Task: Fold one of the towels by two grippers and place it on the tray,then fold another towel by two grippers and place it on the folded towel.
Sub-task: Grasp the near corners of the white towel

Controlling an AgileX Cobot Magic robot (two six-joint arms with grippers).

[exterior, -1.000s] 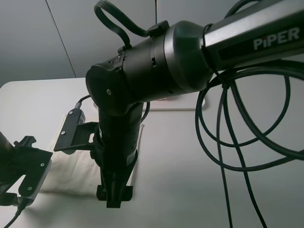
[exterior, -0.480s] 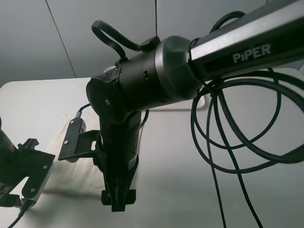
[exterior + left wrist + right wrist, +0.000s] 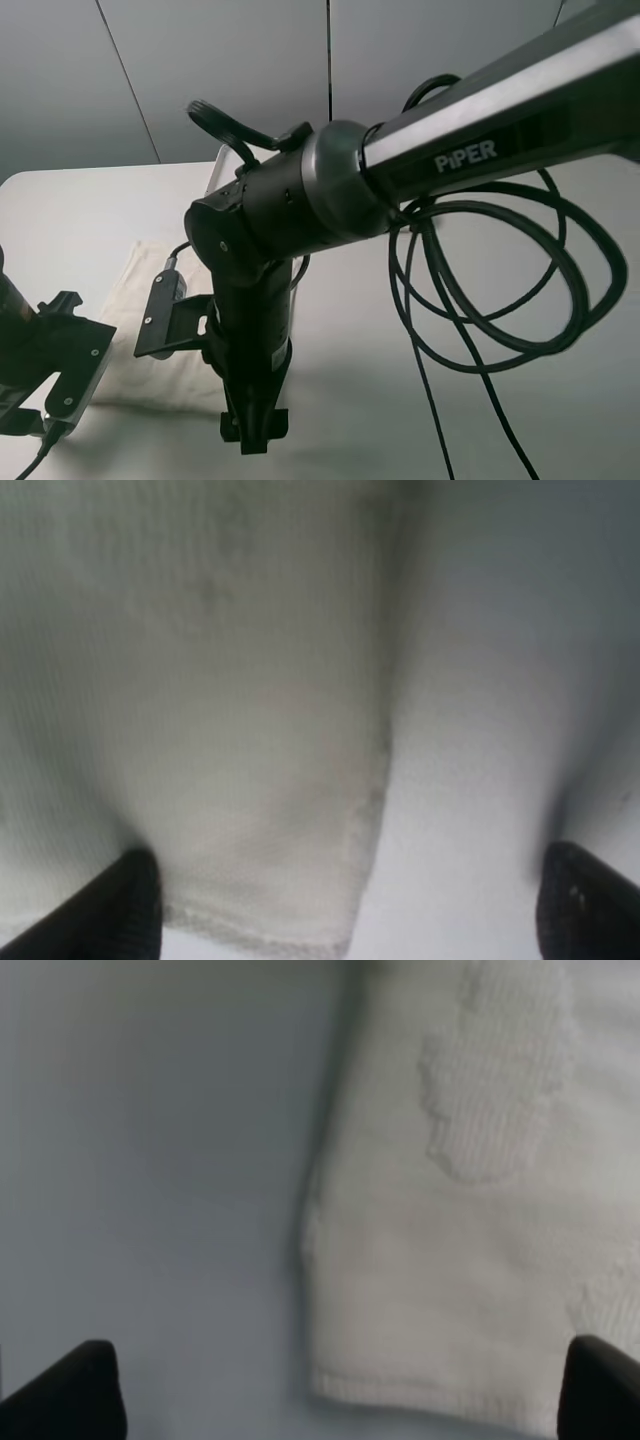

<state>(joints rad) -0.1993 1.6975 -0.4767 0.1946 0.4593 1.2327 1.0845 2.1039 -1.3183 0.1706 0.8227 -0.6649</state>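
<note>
Your left end effector [image 3: 345, 905] and right end effector [image 3: 335, 1390] hang released over the towel [image 3: 150, 300]; the grasp for the fold is not yet made.

Each end effector has its fingers wide apart, and each wrist view shows one corner of the towel lying between them, with nothing gripped. The towel lies flat on the counter [image 3: 60, 210], in the left part of the high view. I cannot find the tray or a second towel with certainty. I judge that you are at the first grasp of a fold. The next move asks you to lower the right arm until the fingers reach the hem, and close on that corner.
</note>
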